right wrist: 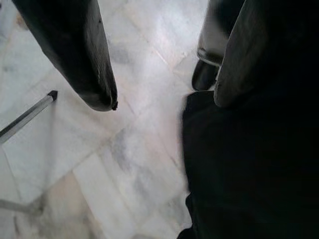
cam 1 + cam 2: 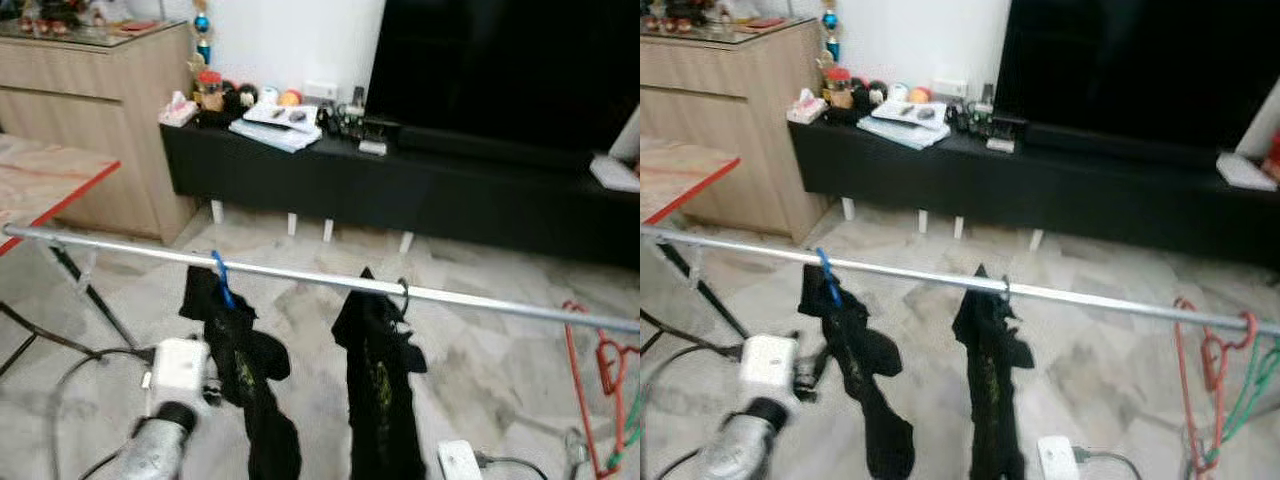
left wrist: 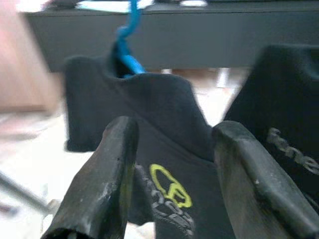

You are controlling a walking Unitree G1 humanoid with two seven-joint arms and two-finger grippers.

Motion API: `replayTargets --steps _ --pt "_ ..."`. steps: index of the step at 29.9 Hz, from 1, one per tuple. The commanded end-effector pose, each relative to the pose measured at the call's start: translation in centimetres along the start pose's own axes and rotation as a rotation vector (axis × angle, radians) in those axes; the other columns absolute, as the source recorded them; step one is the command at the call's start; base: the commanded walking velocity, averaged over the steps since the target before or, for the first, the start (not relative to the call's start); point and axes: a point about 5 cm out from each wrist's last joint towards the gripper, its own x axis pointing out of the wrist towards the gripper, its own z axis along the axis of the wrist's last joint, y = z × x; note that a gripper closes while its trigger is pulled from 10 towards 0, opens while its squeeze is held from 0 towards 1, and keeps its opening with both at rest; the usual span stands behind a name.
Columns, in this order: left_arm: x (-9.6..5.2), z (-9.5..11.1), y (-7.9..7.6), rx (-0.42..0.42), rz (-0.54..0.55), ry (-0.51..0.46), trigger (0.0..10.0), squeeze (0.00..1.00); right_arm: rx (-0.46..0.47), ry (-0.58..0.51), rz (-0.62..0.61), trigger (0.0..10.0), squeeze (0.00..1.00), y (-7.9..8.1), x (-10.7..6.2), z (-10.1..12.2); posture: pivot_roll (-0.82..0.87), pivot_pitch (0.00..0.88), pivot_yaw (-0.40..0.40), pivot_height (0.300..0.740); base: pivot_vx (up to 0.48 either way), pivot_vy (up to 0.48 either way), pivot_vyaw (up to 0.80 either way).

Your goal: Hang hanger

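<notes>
Across mid-frame, a slim shiny metal rail (image 2: 300,272), hung with two limp black garments: one on a blue plastic hanger (image 2: 222,278), another (image 2: 378,380) on a dark hook. Lower left, left gripper (image 3: 172,164) spread apart, matte fingers just before the logo-printed cloth (image 3: 149,149). Right gripper (image 1: 162,102) likewise parted, grasping nothing, above veined marble floor (image 1: 99,164).

1. The floor (image 2: 480,360) was pale marbled tile in grey and cream.
2. A long, low black TV console (image 2: 420,195) ran along the white wall (image 2: 290,40) at 12 o'clock, raised on short white legs.
3. A large dark television (image 2: 510,70) stood on it toward 1 o'clock.
4. Papers, small toys and ornaments cluttered the console's end at 11 o'clock.
5. A light wooden cabinet (image 2: 90,110) stood at 10 o'clock.
6. A red-edged tabletop (image 2: 40,190) jutted in at 9 o'clock.
</notes>
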Motion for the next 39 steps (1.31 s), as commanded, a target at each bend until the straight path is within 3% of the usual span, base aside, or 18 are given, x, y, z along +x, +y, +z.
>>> replayTargets --steps 1,6,14,17,21,23,28,30,35,39 --pt "0.0 0.0 -0.1 -0.01 -0.033 0.008 10.0 0.0 0.001 -0.014 0.004 10.0 0.0 0.3 0.0 0.5 0.18 0.0 -0.084 0.74 0.0 0.0 0.0" --pt "0.7 0.1 -1.3 -0.007 -0.121 0.016 10.0 0.0 0.0 -0.014 0.003 10.0 0.0 0.2 0.0 0.5 0.18 0.0 -0.088 0.74 0.0 0.0 0.0" --pt "3.3 0.3 -2.7 -0.041 -0.184 0.05 10.0 0.0 0.002 -0.013 0.001 10.0 0.0 0.3 0.0 0.4 0.17 0.0 -0.085 0.74 0.0 0.0 0.0" --pt "5.1 0.2 -2.4 -0.015 -0.14 0.093 10.0 0.0 0.006 -0.012 -0.002 10.0 0.0 0.4 0.0 0.3 0.16 0.0 -0.079 0.74 0.0 0.0 0.0" --pt "6.3 0.4 -2.0 -0.004 -0.096 0.109 10.0 0.0 0.01 -0.01 -0.004 10.0 0.0 0.5 0.0 0.2 0.15 0.0 -0.07 0.74 0.0 0.0 0.0" --pt "8.0 0.8 -0.3 0.03 0.055 0.146 10.0 0.0 0.024 -0.007 -0.006 10.0 0.0 0.7 0.0 0.1 0.13 0.0 -0.056 0.74 0.0 0.0 0.0" --pt "8.6 0.8 1.4 0.001 0.206 0.193 10.0 0.0 0.04 -0.008 -0.005 10.0 0.0 1.0 0.1 0.1 0.12 0.0 -0.052 0.74 0.0 0.0 0.0" --pt "8.8 0.3 1.3 -0.032 0.209 0.225 10.0 0.0 0.045 -0.009 -0.007 10.0 0.0 1.1 0.1 0.2 0.12 0.0 -0.058 0.74 0.0 0.0 0.0" --pt "9.0 -0.9 1.1 -0.02 0.252 0.316 10.0 0.0 0.048 -0.013 -0.011 10.0 0.0 1.0 0.1 0.4 0.14 0.0 -0.076 0.74 0.0 0.0 0.0" --pt "8.9 -0.9 0.7 -0.071 0.243 0.282 10.0 0.0 0.033 -0.016 -0.01 10.0 0.0 0.7 0.1 0.5 0.14 0.0 -0.094 0.74 0.0 0.0 0.0"
